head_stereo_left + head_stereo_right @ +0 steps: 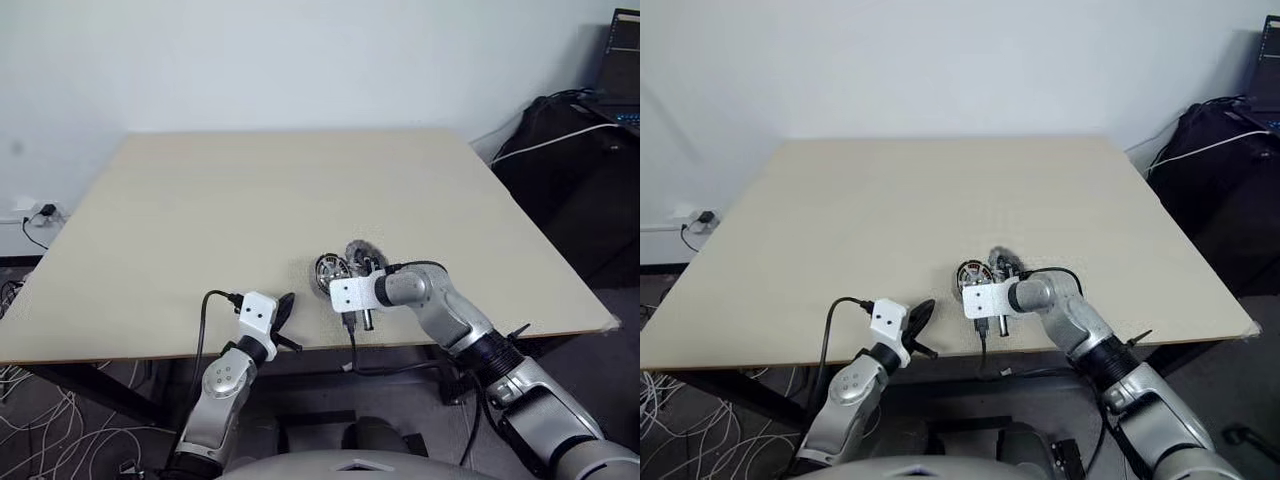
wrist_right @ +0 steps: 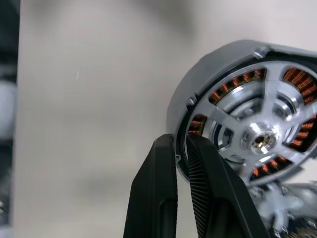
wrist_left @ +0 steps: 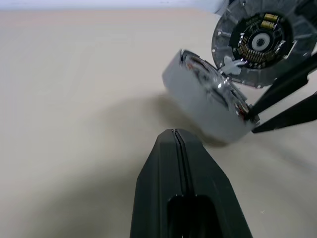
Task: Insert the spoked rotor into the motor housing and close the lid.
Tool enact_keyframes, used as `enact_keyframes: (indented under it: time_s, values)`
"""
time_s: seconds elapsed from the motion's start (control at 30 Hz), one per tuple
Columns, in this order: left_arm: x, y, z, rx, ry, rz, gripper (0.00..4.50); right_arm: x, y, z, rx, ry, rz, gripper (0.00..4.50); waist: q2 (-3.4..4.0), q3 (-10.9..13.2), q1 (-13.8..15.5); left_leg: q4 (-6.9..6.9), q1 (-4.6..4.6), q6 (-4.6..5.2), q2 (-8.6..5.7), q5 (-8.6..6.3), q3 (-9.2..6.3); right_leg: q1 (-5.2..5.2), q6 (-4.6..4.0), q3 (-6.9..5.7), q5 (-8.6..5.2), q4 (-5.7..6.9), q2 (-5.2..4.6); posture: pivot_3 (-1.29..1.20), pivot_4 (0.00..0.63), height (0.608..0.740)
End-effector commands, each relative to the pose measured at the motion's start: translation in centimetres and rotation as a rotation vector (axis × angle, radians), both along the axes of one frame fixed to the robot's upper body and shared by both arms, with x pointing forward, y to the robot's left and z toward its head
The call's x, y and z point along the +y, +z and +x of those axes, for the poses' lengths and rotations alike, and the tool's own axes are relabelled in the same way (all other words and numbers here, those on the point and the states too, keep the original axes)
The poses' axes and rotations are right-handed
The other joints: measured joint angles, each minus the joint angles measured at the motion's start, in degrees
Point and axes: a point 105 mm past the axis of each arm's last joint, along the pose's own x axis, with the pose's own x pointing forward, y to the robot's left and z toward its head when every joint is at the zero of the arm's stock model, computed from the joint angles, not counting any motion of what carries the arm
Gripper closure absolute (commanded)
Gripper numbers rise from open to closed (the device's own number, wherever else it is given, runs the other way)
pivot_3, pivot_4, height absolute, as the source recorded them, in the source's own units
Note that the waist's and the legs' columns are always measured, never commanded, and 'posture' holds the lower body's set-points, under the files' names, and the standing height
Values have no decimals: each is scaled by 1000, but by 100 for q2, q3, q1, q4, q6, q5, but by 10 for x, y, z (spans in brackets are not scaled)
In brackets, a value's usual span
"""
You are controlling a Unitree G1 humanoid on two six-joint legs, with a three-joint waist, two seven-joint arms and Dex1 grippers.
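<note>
Nearest, the left gripper (image 1: pixel 287 310) is hovering over the table's (image 1: pixel 200 220) near edge, its two smooth black fingers pressed flat together with nothing between them. Its white wrist block is carrying a black cable.

Just beyond and to the right, the right gripper (image 2: pixel 181 148) is pinching the rim of the motor housing (image 2: pixel 198 99), one ribbed black finger inside the wall and one outside, tilting the round part up off the table. The housing is showing a smooth pale grey metal wall with copper-coloured windings ringed inside it. The spoked rotor (image 2: pixel 260 136) is sitting in the housing, its bright silver spokes radiating from a central hub with a brass-toned bore, the copper showing through the gaps between the spokes.

To the right of the housing and a little behind it, touching or nearly touching it, the lid (image 3: pixel 260 39) is lying as a dark grey disc with radial ribs, a round circuit board at its middle and small gold parts on it. Any print on that board is too small to read.

Farther off, the pale, matte wooden tabletop is stretching back to a plain white wall (image 1: pixel 300 60).
</note>
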Motion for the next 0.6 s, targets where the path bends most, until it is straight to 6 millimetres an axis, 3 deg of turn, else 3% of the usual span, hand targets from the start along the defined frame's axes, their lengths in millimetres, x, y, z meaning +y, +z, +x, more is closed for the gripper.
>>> enact_keyframes:
  time_s: [0.03,0.3,0.6]
  values:
    - [-2,10,5,-38,1,-28,4500,0,31,-2,31,-125,108,4400,0,0,47,0,0,-1,-1,-1,0,1,0,-1,0,-1,-3,0,0,740]
    - [-5,9,4,-29,-10,-36,4500,-3,39,-23,215,-271,177,4400,1,0,91,-4,-13,-2,-2,-3,-6,-13,-2,2,-1,-1,-15,0,0,740]
    - [-5,9,5,-26,-15,-39,4500,2,32,-19,288,-374,206,4400,1,1,68,-5,-18,-3,-4,-3,-6,-17,-3,1,-2,-2,-19,0,0,740]
